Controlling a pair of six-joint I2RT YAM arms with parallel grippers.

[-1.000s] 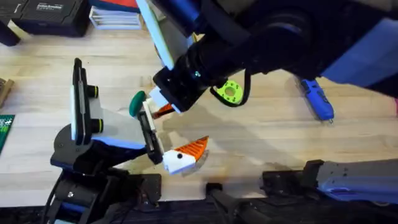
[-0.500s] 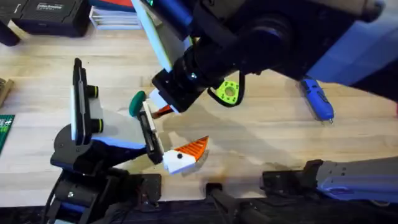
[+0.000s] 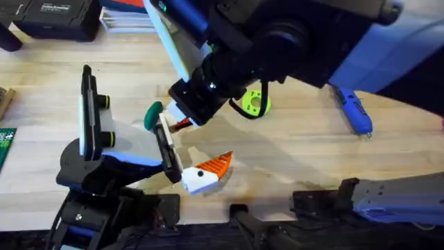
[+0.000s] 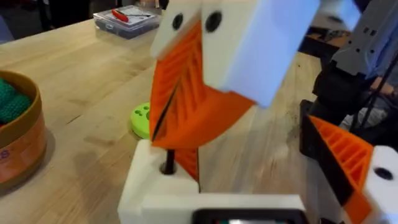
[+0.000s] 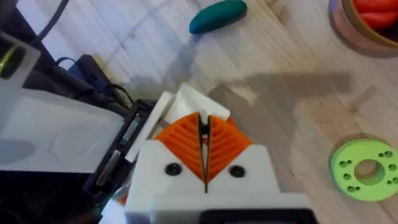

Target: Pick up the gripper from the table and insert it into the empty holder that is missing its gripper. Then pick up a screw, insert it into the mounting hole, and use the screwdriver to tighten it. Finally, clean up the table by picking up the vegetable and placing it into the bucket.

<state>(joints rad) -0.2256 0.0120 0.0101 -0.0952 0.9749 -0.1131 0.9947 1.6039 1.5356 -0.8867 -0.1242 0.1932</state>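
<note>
My left gripper is open. One finger carries an orange pad; the other is the white holder. An orange wedge, apparently the gripper, stands in the holder. Right above it my right gripper is shut, its ribbed orange pads pressed together. A small dark screw pokes from under the pads onto the holder's top. The dark green vegetable lies on the table just behind. The blue screwdriver lies far right. The orange-brown bucket stands to the side, with toy items inside.
The flat bright-green disc with holes lies beside the right gripper. A clear box stands at the table's far side, and dark cases sit at the back left. My right arm hangs large over the table's middle.
My right arm's upper bulk has drifted left and covers less of the green disc. Both grippers stay nearly where they were, over the holder.
</note>
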